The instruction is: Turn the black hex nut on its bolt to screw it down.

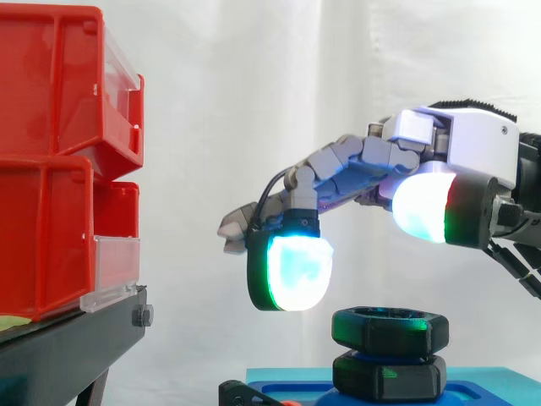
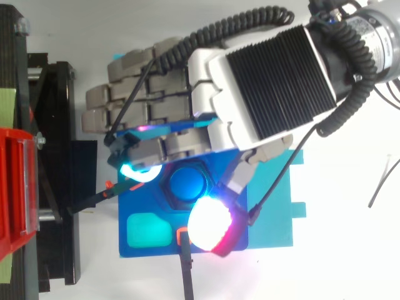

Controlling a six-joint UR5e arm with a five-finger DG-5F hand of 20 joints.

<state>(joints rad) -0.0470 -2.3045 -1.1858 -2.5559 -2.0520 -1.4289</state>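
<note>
Hand (image 1: 461, 144) hovers over the nut (image 1: 389, 330). I see fingers spread wide, holding nothing, pads clear of it. Nut sits on its bolt (image 2: 187, 183), on the blue base (image 2: 275, 219).

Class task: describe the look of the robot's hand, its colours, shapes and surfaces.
The hand has a white shell with a black ribbed panel on its back. Its fingers are grey, built of blocky segments. The fingertips are thick rounded pads in black rims, glowing white and cyan, with green and red at edges.

Hand (image 2: 262, 81) hides part of the hex nut (image 2: 168, 197)
</note>
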